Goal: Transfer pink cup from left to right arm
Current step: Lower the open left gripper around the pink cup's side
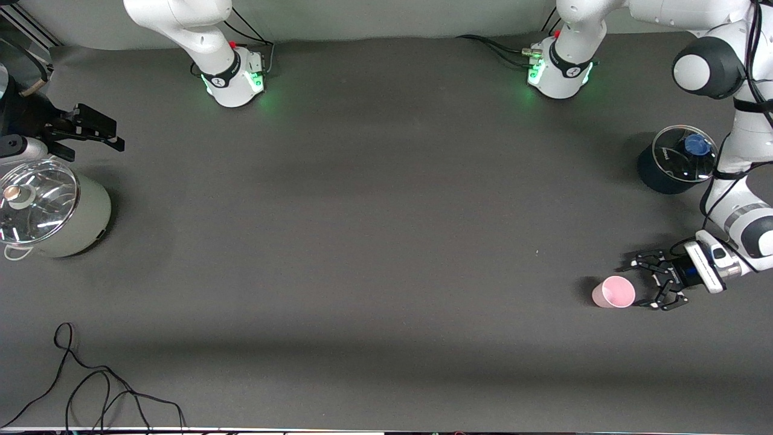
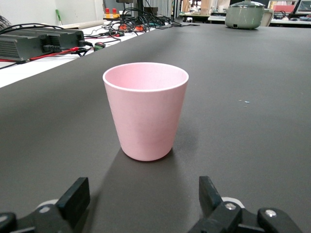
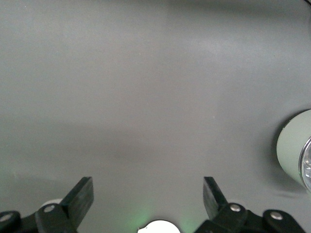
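Observation:
The pink cup [image 1: 613, 292] stands upright and empty on the dark table at the left arm's end, near the front camera. My left gripper [image 1: 633, 286] is low at the table beside the cup, open and empty; its fingertips stop just short of the cup and do not touch it. In the left wrist view the cup [image 2: 146, 111] stands a little ahead of the open left gripper [image 2: 144, 189]. My right gripper [image 1: 112, 134] is open and empty at the right arm's end, up beside the pale green pot. In the right wrist view the right gripper [image 3: 148, 187] holds nothing, with bare table below.
A pale green pot [image 1: 84, 223] with a glass lid stands at the right arm's end; its wall shows in the right wrist view [image 3: 294, 153]. A dark pot [image 1: 655, 175] with a blue-knobbed glass lid stands by the left arm. A black cable [image 1: 90, 386] lies at the near edge.

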